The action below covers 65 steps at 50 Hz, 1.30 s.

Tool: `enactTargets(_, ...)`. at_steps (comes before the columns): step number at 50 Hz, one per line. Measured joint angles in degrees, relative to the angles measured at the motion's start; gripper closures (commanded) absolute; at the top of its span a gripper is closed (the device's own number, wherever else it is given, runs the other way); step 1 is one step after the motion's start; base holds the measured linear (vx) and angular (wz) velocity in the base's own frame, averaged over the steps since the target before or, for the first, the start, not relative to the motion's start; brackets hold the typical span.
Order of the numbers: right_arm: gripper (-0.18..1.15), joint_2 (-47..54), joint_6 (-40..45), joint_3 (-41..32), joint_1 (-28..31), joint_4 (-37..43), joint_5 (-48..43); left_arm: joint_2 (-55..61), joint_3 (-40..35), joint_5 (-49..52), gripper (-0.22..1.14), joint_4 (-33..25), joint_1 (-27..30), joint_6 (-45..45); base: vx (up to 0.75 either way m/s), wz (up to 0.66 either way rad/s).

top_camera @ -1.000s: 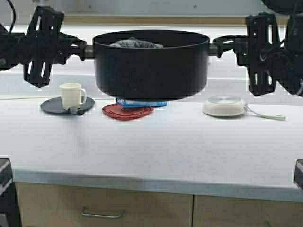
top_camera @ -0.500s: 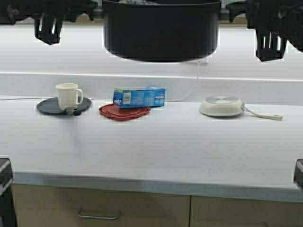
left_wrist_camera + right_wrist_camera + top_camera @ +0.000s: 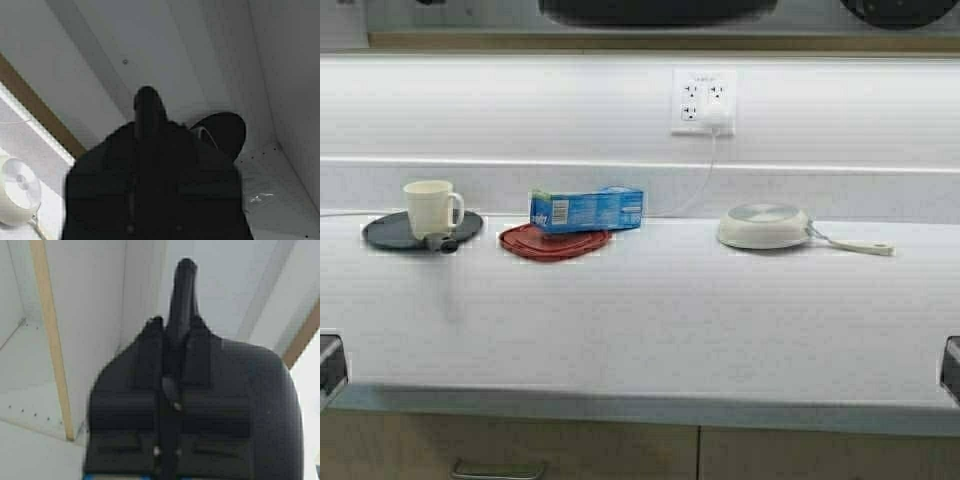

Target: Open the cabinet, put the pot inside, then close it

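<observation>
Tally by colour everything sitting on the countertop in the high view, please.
White or cream: 2, the mug and the upside-down pan
Dark grey: 1, the plate under the mug
Red: 1, the flat lid
Blue: 1, the box resting on the red lid
Total: 5

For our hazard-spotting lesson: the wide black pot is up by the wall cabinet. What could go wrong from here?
1. The matte-black cooking pot hangs above the counter, carried by the left gripper and right gripper. A slip would probably drop it onto the blue cardboard box.
2. The right gripper is close to the cabinet's tan wooden edge, so the pot's side could knock it going in.
</observation>
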Motion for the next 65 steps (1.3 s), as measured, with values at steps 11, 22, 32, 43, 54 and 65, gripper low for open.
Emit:
enactTargets(11, 0.90, 0.18, -0.70, -5.01, -2.64, 1.14, 5.36, 1.67, -5.36, 3.16, 0.89, 0.00, -0.09, 0.00, 0.09, -0.07)
enactTargets(22, 0.90, 3.96, -0.62, -11.78, -5.89, 1.05, 11.16, 7.29, -13.89, 7.38, 0.89, 0.00, 0.00, 0.00, 0.11, -0.04)
enactTargets(32, 0.90, 10.20, -0.70, -20.48, -8.53, 0.53, 15.03, 11.43, -20.21, 8.53, 0.89, 0.00, 0.00, 0.00, 0.13, 0.04)
enactTargets(43, 0.90, 14.94, -0.70, -25.14, -9.40, 0.53, 15.47, 15.82, -25.40, 10.02, 0.89, 0.00, 0.09, 0.00, 0.13, 0.06)
enactTargets(54, 0.90, 15.64, -0.70, -25.22, -9.49, 0.53, 15.64, 17.75, -26.46, 10.28, 0.89, 0.00, 0.09, 0.00, 0.13, -0.03)
enactTargets(65, 0.90, 17.31, -0.70, -24.52, -9.40, 0.53, 16.26, 17.75, -23.82, 9.76, 0.89, -0.70, 0.09, 0.00, 0.09, -0.04)
